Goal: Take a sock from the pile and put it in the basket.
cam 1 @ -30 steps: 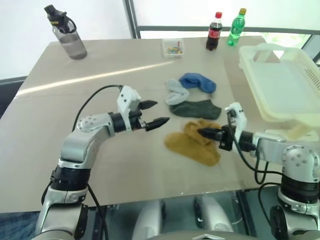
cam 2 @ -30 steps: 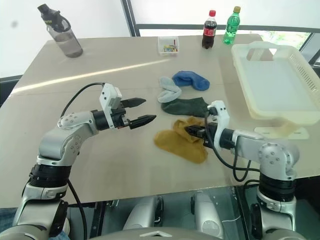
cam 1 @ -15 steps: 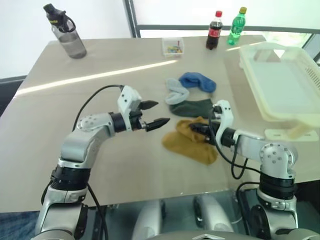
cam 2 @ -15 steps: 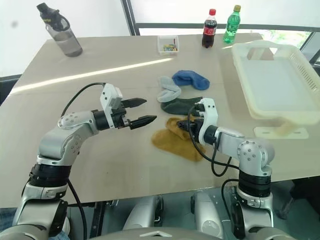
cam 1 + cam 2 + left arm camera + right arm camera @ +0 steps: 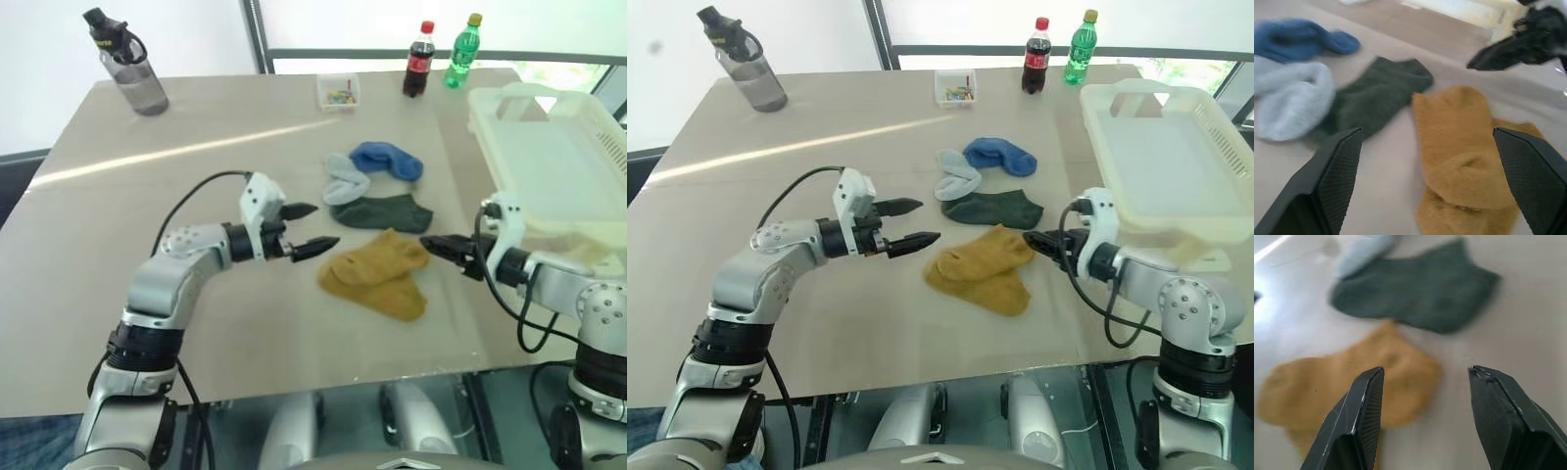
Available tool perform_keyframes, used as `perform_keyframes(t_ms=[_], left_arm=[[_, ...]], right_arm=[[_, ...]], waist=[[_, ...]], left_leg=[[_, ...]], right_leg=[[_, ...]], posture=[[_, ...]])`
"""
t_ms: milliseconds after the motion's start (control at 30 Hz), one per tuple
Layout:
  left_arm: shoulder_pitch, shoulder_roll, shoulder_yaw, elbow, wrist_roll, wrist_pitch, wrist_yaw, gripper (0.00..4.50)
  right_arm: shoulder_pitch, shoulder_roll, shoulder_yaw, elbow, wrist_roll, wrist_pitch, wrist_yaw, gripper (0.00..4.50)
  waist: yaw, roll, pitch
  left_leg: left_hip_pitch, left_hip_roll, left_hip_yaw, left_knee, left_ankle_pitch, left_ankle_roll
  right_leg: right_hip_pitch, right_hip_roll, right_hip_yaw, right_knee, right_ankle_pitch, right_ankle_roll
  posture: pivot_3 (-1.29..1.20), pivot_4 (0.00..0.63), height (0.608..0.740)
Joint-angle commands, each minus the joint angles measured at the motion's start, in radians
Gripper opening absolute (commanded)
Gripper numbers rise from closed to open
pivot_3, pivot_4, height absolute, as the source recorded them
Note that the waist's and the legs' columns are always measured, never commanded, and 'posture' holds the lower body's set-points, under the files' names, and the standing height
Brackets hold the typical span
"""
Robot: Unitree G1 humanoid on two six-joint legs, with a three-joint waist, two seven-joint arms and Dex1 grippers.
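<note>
The yellow sock (image 5: 376, 273) lies flat on the table (image 5: 147, 196), nearest of the pile (image 5: 377, 186), with bare tabletop around it. The left gripper (image 5: 310, 227) and right gripper (image 5: 443, 245) flank it, both released and empty. The basket (image 5: 549, 166) overhangs the table's right edge.

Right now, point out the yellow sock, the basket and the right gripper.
mustard-yellow sock (image 5: 377, 276): left eye view, middle of the sock.
cream-white basket (image 5: 1205, 235): right eye view, near rim.
right gripper (image 5: 1422, 418): right wrist view, midway between its open fingertips.
</note>
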Motion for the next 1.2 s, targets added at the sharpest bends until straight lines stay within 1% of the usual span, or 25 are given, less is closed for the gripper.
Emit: perform_keyframes(t_ms=[33, 67, 133, 300, 367, 467, 567, 667, 733, 900, 1000, 1200], left_arm=[[0.019, 0.047, -0.028, -0.063, -0.022, 0.104, -0.017, 4.50], [0.030, 0.054, -0.032, -0.073, -0.037, 0.146, -0.016, 4.50], [0.038, 0.037, -0.009, -0.088, -0.085, 0.238, 0.023, 4.50], [0.020, -0.082, 0.105, -0.138, -0.260, 0.509, 0.174, 4.50], [0.016, -0.131, 0.148, -0.152, -0.305, 0.589, 0.243, 4.50], [-0.004, -0.222, 0.232, -0.131, -0.358, 0.680, 0.358, 4.50], [-0.034, -0.319, 0.352, -0.111, -0.420, 0.777, 0.465, 4.50], [-0.049, -0.390, 0.442, -0.110, -0.461, 0.866, 0.547, 4.50], [-0.050, -0.424, 0.475, -0.112, -0.469, 0.905, 0.589, 4.50], [-0.059, -0.467, 0.518, -0.111, -0.466, 0.957, 0.643, 4.50], [-0.048, -0.476, 0.525, -0.119, -0.470, 0.978, 0.659, 4.50], [-0.035, -0.476, 0.526, -0.122, -0.487, 0.979, 0.673, 4.50]], right_arm=[[0.000, -0.013, -0.004, -0.001, -0.024, -0.039, 0.008, 2.78], [0.001, -0.009, 0.001, 0.002, -0.029, -0.043, 0.010, 2.78], [0.007, 0.001, 0.010, 0.003, -0.038, -0.048, 0.012, 2.78], [0.019, 0.013, 0.025, -0.005, -0.057, -0.059, 0.015, 2.78], [0.021, 0.016, 0.029, -0.008, -0.061, -0.063, 0.013, 2.78], [0.032, 0.017, 0.041, -0.012, -0.069, -0.075, 0.015, 2.78], [0.042, 0.024, 0.049, -0.023, -0.074, -0.082, 0.015, 2.78], [0.050, 0.028, 0.062, -0.029, -0.083, -0.091, 0.016, 2.78], [0.054, 0.028, 0.072, -0.029, -0.092, -0.099, 0.019, 2.78], [0.051, 0.037, 0.085, -0.029, -0.097, -0.105, 0.021, 2.78], [0.049, 0.051, 0.087, -0.026, -0.090, -0.095, 0.019, 2.78], [0.013, 0.161, -0.024, -0.012, 0.019, -0.005, -0.019, 2.78]], waist=[[0.000, 0.000, 0.000], [-0.001, 0.000, 0.000], [0.000, 0.000, 0.000], [0.004, 0.000, 0.000], [0.003, 0.000, 0.000], [0.004, 0.000, 0.000], [0.004, 0.000, -0.001], [0.004, 0.000, -0.001], [0.003, -0.001, -0.001], [0.003, -0.001, -0.001], [0.002, -0.001, -0.001], [0.002, -0.001, -0.002]], left_leg=[[0.000, 0.000, 0.000, 0.000, 0.000, 0.000], [0.000, 0.000, 0.000, 0.000, 0.000, 0.000], [0.000, 0.001, 0.000, 0.000, 0.000, 0.000], [0.000, 0.001, -0.001, 0.002, 0.000, 0.000], [0.000, 0.000, -0.001, 0.002, 0.000, 0.000], [0.000, 0.000, -0.001, 0.002, 0.000, 0.000], [0.000, 0.000, -0.002, 0.003, 0.000, 0.000], [0.000, 0.000, -0.002, 0.003, 0.000, 0.000], [0.001, 0.000, -0.002, 0.003, 0.000, 0.000], [0.001, 0.000, -0.002, 0.003, 0.000, 0.000], [0.001, 0.000, -0.002, 0.003, 0.000, 0.000], [0.002, 0.000, -0.002, 0.003, 0.000, 0.000]], right_leg=[[0.000, 0.000, 0.000, 0.000, 0.000, 0.000], [0.000, 0.000, 0.000, 0.000, 0.000, 0.000], [0.000, 0.001, 0.000, 0.001, 0.000, 0.000], [0.001, 0.000, -0.001, 0.001, 0.000, 0.000], [0.001, 0.000, -0.001, 0.001, 0.000, 0.000], [0.001, 0.000, -0.001, 0.002, 0.000, 0.000], [0.001, 0.000, -0.001, 0.002, 0.000, 0.000], [0.001, 0.000, -0.001, 0.003, 0.000, 0.000], [0.001, 0.000, -0.001, 0.003, 0.000, 0.000], [0.001, 0.000, -0.001, 0.003, 0.000, 0.000], [0.001, 0.000, -0.001, 0.003, 0.000, 0.000], [0.001, 0.001, 0.000, 0.003, 0.000, 0.000]], posture=[[0.00, 0.150, 0.740], [0.00, 0.150, 0.740], [0.00, 0.150, 0.740], [0.00, 0.150, 0.740], [0.00, 0.150, 0.740], [0.00, 0.150, 0.740], [0.00, 0.150, 0.740], [0.00, 0.150, 0.740], [0.00, 0.150, 0.740], [0.00, 0.150, 0.740], [0.00, 0.150, 0.740], [0.00, 0.150, 0.740]])
